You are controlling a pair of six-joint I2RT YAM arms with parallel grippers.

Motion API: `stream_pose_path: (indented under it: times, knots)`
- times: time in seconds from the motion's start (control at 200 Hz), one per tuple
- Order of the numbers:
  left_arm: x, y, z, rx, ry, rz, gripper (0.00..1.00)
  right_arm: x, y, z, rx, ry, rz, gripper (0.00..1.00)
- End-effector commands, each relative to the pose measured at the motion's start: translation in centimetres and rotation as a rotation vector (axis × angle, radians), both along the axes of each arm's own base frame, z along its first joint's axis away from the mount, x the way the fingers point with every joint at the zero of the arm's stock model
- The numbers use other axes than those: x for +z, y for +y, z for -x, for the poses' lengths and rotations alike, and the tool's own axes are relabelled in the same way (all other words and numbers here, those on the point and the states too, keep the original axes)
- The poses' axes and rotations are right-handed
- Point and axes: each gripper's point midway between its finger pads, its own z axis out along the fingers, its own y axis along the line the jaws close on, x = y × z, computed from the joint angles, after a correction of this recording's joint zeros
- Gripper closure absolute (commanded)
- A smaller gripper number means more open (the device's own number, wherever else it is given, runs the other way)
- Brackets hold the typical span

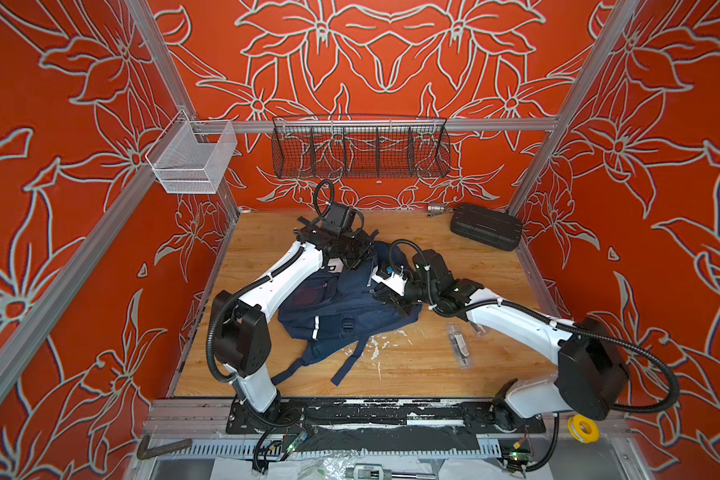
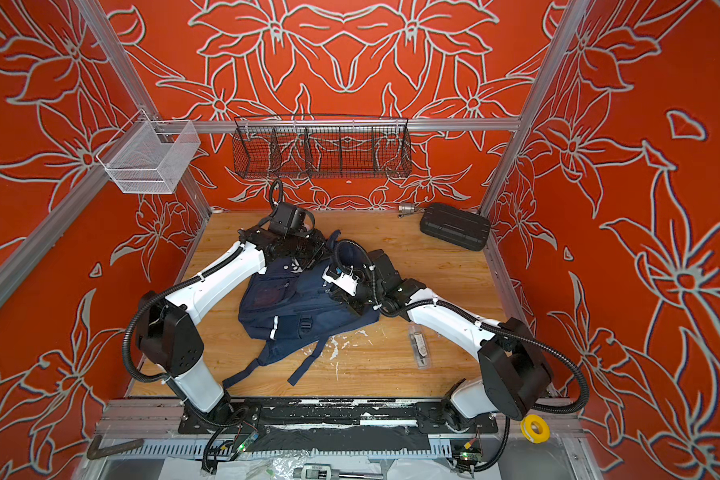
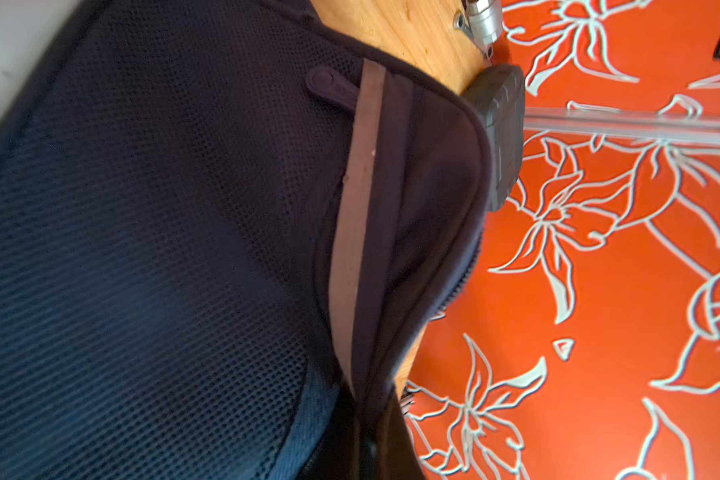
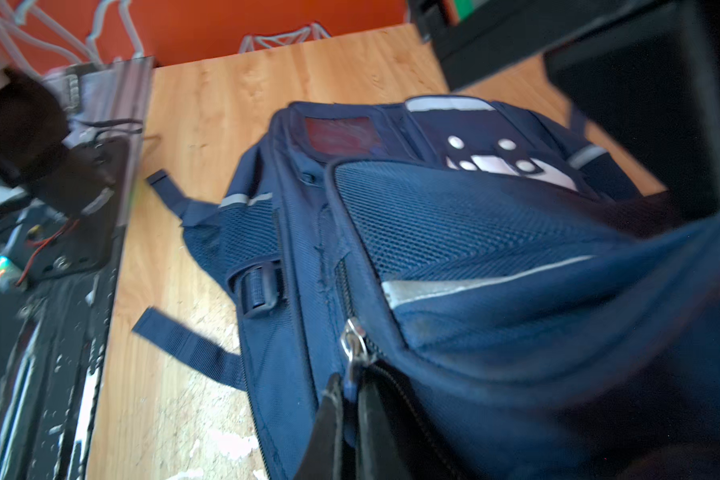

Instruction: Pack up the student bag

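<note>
Closes in on three sides with orange-red walls (image 1: 391, 62) covered in large, pale grey flower outlines. Stands framed by slanting aluminium posts (image 1: 567, 104) at the back corners, joined by a horizontal rail (image 1: 495, 124) across the back wall. Carries a white mesh basket (image 1: 192, 166) at the left end of that rail and a long black wire basket (image 1: 360, 153), split by dividers into compartments, along its middle. Lies floored with a light wooden board (image 1: 416, 226), flecked with white specks (image 1: 374, 349) towards the front. Ends at the front in a slotted grey strip (image 1: 217, 449). Looks brightly and evenly lit, with only soft shadows on the wood.
</note>
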Motion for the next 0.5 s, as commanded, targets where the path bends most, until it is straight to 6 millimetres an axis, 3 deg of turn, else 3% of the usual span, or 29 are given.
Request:
stream_pose_path:
  times: [0.0, 0.18, 0.34, 0.495]
  knots:
    - [8.0, -2.3, -5.1, 0.075, -0.252, 0.209, 1.00, 2.0, 2.3, 3.0, 0.006, -0.052, -0.045, 1.00]
    - [8.5, -3.7, -5.7, 0.116, -0.273, 0.233, 1.00, 0.3, 2.9, 1.1, -0.213, -0.047, 0.005, 1.00]
    - [8.1, -4.2, -5.6, 0.118, -0.268, 0.228, 1.00, 1.1, 4.3, 0.4, -0.231, -0.045, -0.030, 1.00]
    - [8.3, -3.9, -5.4, 0.110, -0.278, 0.209, 1.00, 0.5, 5.1, 0.6, -0.193, -0.034, -0.025, 0.99]
